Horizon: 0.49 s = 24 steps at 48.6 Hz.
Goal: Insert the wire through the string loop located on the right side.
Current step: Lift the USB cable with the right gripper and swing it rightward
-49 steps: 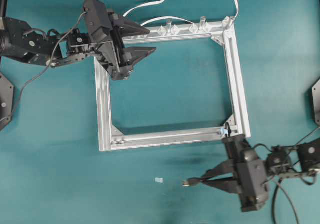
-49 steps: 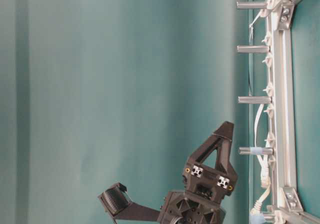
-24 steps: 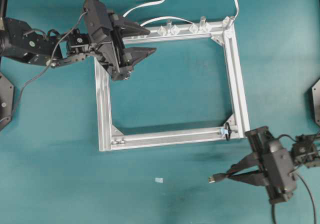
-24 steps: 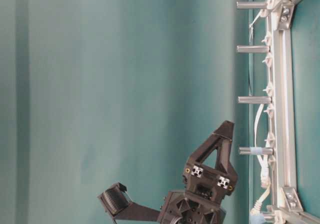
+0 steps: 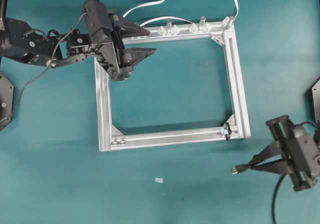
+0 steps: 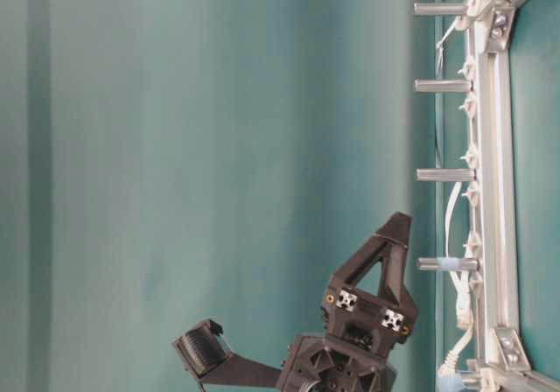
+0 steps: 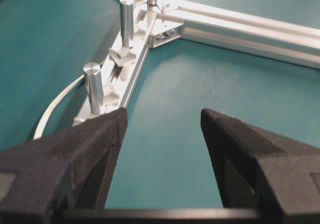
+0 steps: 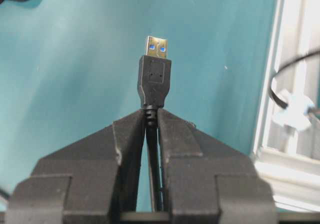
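Even, bright overhead light gives soft shadows under my arms, mild glare on the aluminium frame [image 5: 235, 74], and blurred close foregrounds in my wrist views.

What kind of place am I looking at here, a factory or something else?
Probably a robotics test bench, not a factory: two black robot arms, the left gripper and right gripper, share a teal tabletop holding one practice aluminium frame for cable threading.

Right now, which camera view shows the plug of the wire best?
The right wrist-mounted view: the plug stands large and sharp just above the right gripper, which is shut on the wire. The overhead view shows it only as a tiny speck. The table-level and left wrist views do not show it.
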Each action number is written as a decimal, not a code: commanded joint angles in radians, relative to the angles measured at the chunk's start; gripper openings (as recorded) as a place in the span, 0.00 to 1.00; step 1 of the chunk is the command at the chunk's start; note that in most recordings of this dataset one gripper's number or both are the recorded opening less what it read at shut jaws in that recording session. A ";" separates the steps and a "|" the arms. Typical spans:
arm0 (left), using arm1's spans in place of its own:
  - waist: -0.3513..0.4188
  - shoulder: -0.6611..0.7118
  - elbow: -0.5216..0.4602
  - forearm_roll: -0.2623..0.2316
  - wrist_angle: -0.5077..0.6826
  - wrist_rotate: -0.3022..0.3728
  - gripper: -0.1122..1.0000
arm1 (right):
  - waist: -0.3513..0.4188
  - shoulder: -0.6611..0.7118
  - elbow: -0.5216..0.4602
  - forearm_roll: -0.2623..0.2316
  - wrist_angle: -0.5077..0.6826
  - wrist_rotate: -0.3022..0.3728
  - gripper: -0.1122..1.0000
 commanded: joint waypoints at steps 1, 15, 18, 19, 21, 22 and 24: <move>-0.003 -0.017 -0.009 0.002 0.005 -0.008 0.69 | 0.005 -0.044 0.012 0.002 -0.003 0.000 0.20; -0.003 -0.018 -0.015 0.002 0.021 -0.009 0.69 | 0.005 -0.135 0.071 0.002 -0.003 0.000 0.20; -0.003 -0.020 -0.017 0.002 0.021 -0.008 0.69 | 0.005 -0.144 0.074 0.000 -0.003 0.000 0.20; -0.003 -0.021 -0.017 0.002 0.020 -0.008 0.69 | 0.005 -0.144 0.074 0.002 -0.003 0.000 0.20; -0.003 -0.021 -0.018 0.000 0.021 -0.008 0.69 | 0.005 -0.144 0.075 0.002 -0.003 0.000 0.20; -0.003 -0.021 -0.017 0.000 0.021 -0.008 0.69 | 0.005 -0.144 0.075 0.002 -0.003 0.000 0.20; -0.003 -0.023 -0.018 0.002 0.021 -0.008 0.69 | 0.005 -0.143 0.077 0.002 -0.003 0.000 0.20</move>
